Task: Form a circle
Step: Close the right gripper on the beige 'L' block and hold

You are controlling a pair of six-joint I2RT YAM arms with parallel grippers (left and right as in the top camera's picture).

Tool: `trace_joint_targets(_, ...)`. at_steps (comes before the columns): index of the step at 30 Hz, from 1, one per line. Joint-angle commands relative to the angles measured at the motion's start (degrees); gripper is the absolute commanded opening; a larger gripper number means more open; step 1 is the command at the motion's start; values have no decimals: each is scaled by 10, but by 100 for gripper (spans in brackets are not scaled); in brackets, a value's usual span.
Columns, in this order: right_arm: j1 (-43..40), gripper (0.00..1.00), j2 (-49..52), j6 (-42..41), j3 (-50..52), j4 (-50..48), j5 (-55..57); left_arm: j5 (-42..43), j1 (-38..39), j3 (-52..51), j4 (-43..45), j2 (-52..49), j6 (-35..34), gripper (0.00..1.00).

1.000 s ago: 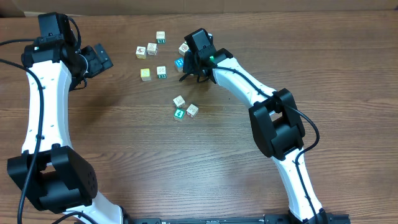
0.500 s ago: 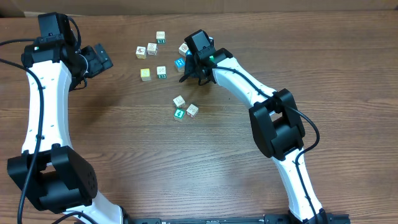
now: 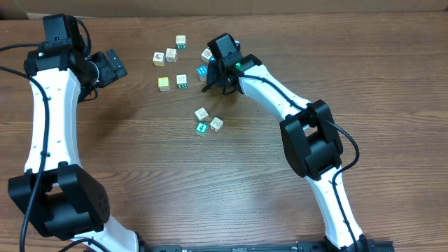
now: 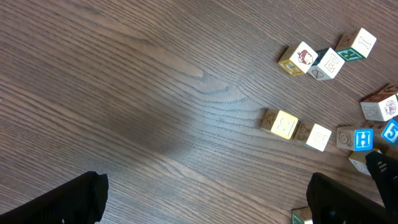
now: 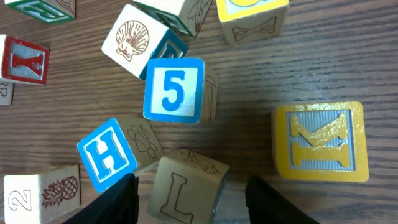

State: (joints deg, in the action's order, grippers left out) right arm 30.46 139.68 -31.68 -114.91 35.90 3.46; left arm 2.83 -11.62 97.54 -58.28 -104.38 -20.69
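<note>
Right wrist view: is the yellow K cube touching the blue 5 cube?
No, a strip of bare wood shows between the yellow K cube and the blue 5 cube.

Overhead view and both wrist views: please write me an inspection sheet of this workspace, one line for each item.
surface: wood-grain table; no spill or damage seen.
job's things: circle, a tight cluster of cubes, one teal-faced, apart from both arms.
clutter: loose cubes farther back, one of them yellow.
fingers: left fingers wide open over bare wood, holding nothing; right fingers open, either side of the L cube, a gap showing on each side.
cables: black cables near the left arm and one loop on the right arm, away from the cubes.
surroundings: pale strip beyond the far edge; nothing else seen.
</note>
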Motion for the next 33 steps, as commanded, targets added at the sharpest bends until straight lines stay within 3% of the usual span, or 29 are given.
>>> trace_joint_targets(1,0,53,6,2,5,-17,9,1,4,0,0,-3,-3,100)
trace_joint_targets(13,0,52,6,2,5,7,-1,1,4,0,0,-3,-3,99)
trace_joint_targets(21,-4,43,6,2,5,33,-1,1,4,0,0,-3,-3,99)
trace_joint_targets(33,-4,44,6,2,5,7,-1,1,4,0,0,-3,-3,99)
